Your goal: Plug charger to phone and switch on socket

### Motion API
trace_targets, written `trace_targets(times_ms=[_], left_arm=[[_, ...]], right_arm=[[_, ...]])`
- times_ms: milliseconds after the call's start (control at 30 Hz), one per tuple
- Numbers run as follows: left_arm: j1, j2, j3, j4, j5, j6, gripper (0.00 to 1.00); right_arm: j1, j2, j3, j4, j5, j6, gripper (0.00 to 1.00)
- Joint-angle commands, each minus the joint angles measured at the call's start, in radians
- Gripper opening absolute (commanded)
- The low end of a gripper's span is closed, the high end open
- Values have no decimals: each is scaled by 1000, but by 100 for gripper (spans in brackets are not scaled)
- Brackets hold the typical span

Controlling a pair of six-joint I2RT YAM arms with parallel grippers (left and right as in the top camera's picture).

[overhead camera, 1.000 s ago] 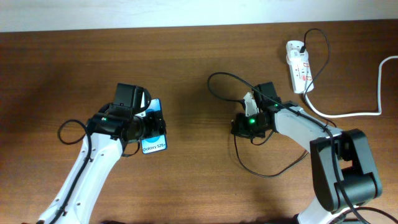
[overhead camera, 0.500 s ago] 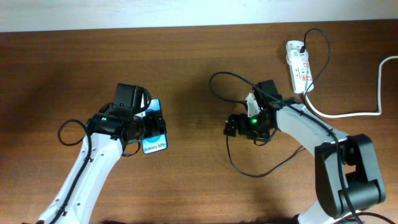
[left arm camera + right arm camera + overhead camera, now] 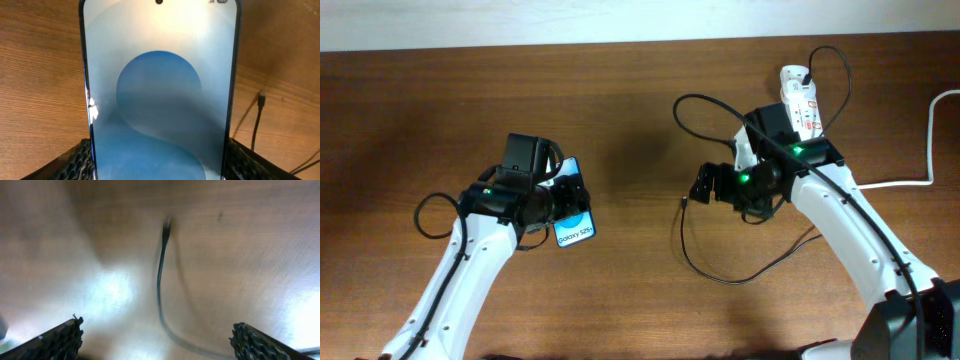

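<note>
My left gripper (image 3: 560, 204) is shut on the phone (image 3: 574, 228), which has a bright blue screen; its fingers (image 3: 248, 161) press both long edges of the phone (image 3: 159, 85). The charger, a thin black cable (image 3: 722, 279), loops over the table, its plug stuck in the white socket (image 3: 801, 108) at the back right. Its connector tip (image 3: 684, 202) lies loose on the wood, just left of my right gripper (image 3: 706, 185). In the right wrist view the jaws of that gripper (image 3: 157, 341) stand wide open above the cable (image 3: 159, 280), holding nothing.
A thick white cord (image 3: 885, 185) runs from the socket to the right edge of the table. The charger's connector (image 3: 261, 99) also shows to the right of the phone in the left wrist view. Bare brown wood lies between the two arms.
My right gripper has opened and let go of the charger cable, then pulled back towards the socket. The connector tip now lies on the table. The left arm with the phone has barely moved.
</note>
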Motion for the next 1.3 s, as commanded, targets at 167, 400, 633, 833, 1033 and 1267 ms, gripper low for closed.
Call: trace_targets(times_ms=[167,400,633,833,1033,1267], left_arm=[[-1,-28,31,68,55,-341,43],[-1,-28,31,169,114,-541,42],[-1,-28,31,200,126,-577,42],[-1,-28,31,264,206,-646,42],[-1,-28,31,296,256,-681,43],[-1,-28,31,307,262,-731,45]], right_arm=[[126,-14,-18,15,-103,23,98],[146,-172,-18,23,-103,-4,98],[147,-573,-40,73,-19,-57,98],[147,-716,-162,173,172,123,99],[147,-594,-260,379,125,179,74],[154,-282,-260,678,-302,86,76]])
